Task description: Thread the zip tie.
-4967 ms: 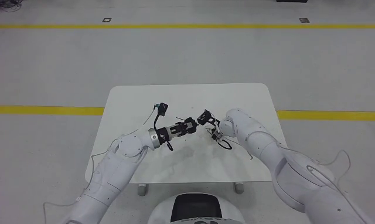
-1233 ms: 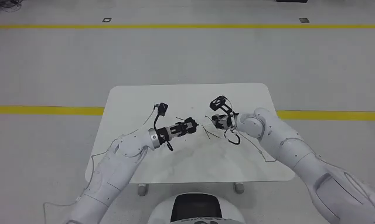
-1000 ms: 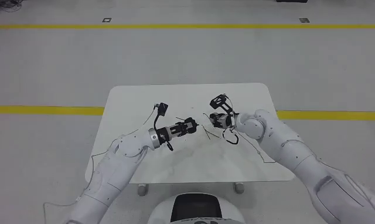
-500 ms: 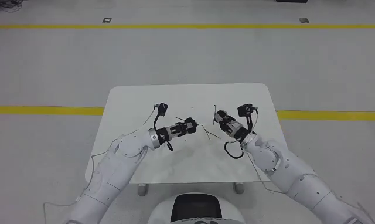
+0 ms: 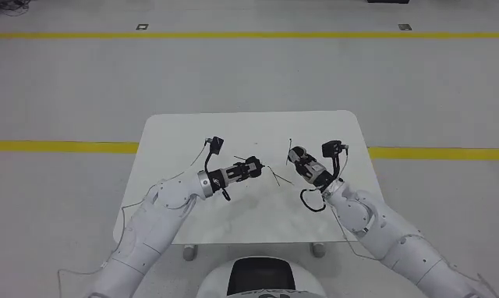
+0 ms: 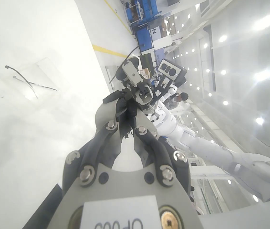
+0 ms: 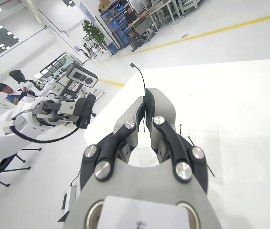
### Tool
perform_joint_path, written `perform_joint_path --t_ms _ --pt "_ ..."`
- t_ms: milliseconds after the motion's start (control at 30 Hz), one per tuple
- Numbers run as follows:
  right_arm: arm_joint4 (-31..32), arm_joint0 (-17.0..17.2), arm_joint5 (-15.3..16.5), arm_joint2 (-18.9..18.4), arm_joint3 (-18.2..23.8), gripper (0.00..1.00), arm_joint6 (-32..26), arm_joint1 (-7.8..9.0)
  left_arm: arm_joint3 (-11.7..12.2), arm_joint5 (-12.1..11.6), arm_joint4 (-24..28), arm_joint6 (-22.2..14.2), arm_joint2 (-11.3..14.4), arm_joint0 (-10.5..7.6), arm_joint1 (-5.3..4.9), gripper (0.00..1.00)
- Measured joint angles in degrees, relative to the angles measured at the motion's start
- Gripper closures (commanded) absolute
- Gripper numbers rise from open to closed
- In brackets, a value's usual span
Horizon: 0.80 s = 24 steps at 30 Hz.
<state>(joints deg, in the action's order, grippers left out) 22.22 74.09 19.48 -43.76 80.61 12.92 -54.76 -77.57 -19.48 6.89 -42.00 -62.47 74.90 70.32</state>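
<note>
My right gripper (image 5: 297,154) is shut on a thin black zip tie (image 5: 290,145) and holds it upright above the middle of the white table (image 5: 195,134). In the right wrist view the zip tie (image 7: 142,77) rises from between the fingers with its small head uppermost. My left gripper (image 5: 254,167) hangs a short way to the left, pointing at the right one. Its fingers (image 6: 106,110) are pressed together on a thin strap, another zip tie (image 6: 120,114). The right gripper (image 6: 135,82) faces it in the left wrist view.
Two loose zip ties (image 5: 273,174) lie crossed on a clear sheet (image 6: 42,72) on the table between and just below the grippers. They also show as ties (image 7: 189,140) on the sheet in the right wrist view. The table's far half is bare.
The right wrist turned over and rose well above the table, bringing its zip tie upright. The left arm stayed where it was.
</note>
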Motion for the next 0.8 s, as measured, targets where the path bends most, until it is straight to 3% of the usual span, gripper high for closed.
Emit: perform_joint_path --t_ms 233,400,633,800 --pt "1.01 4.91 0.00 1.29 -0.29 1.00 12.36 -0.49 0.00 0.00 0.00 0.00 0.00 0.00 0.00 1.00" --pt "0.70 6.92 0.00 4.74 -0.21 1.00 23.94 -0.92 0.00 0.00 0.00 0.00 0.00 0.00 0.00 1.00" --pt "-0.70 4.11 0.00 11.67 -2.61 1.00 35.61 -1.87 0.00 0.00 0.00 0.00 0.00 0.00 0.00 1.00" --pt "-5.28 0.90 0.00 16.87 -0.96 1.00 39.00 -2.48 0.00 0.00 0.00 0.00 0.00 0.00 0.00 1.00"
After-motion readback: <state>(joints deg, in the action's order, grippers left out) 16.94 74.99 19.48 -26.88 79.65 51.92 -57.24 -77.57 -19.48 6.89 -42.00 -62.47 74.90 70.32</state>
